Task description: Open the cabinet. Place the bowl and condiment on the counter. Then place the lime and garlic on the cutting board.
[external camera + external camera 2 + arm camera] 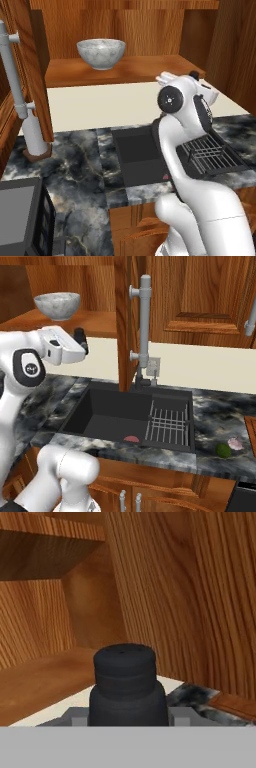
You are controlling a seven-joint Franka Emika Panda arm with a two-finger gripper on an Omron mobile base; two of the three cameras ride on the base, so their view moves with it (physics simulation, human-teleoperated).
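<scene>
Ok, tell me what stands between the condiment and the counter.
Nothing visible does. The condiment sits between the fingers at the front of the open cabinet, with the counter below it. The sink lies beside that spot.

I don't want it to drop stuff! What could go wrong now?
The small black bottle sits between the gripper fingers near the open cabinet's wooden shelf; it might slip and fall toward the dark sink. The shiny grey bowl on that shelf could get bumped.
</scene>
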